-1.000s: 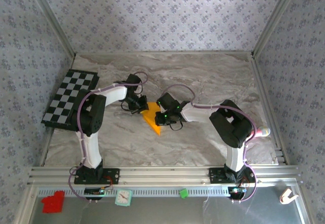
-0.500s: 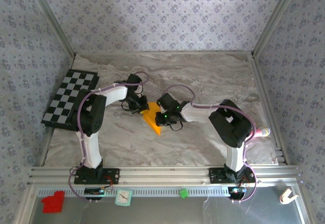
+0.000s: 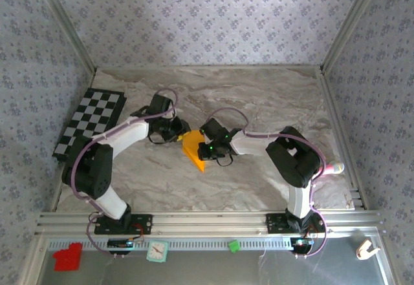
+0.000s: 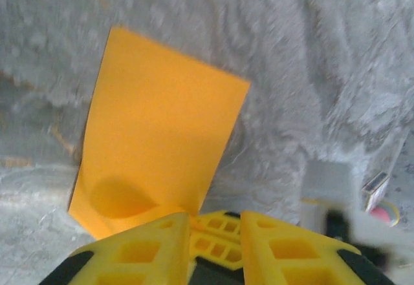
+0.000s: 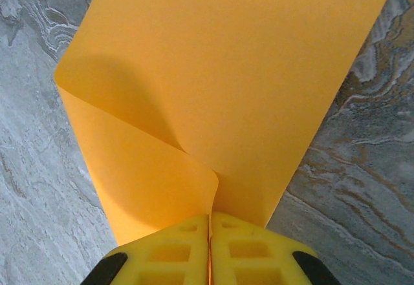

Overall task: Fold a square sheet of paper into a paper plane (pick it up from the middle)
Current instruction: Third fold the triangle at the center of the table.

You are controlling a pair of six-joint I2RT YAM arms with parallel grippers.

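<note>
Up top, the fixed camera looks down from above and behind the arm bases, taking in the whole marble table from afar. The left wrist camera peers forward over its own left gripper, low and close to the tabletop, and the right wrist camera sits even closer behind the right gripper. All three share the square sheet of paper mid-table.

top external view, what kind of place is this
Probably a purpose-built robot test cell, not a home: the black-and-white left arm and right arm are bolted to a silver metal rail, and floral grey wall panels in metal framing box in a grey marble-patterned tabletop.
</note>
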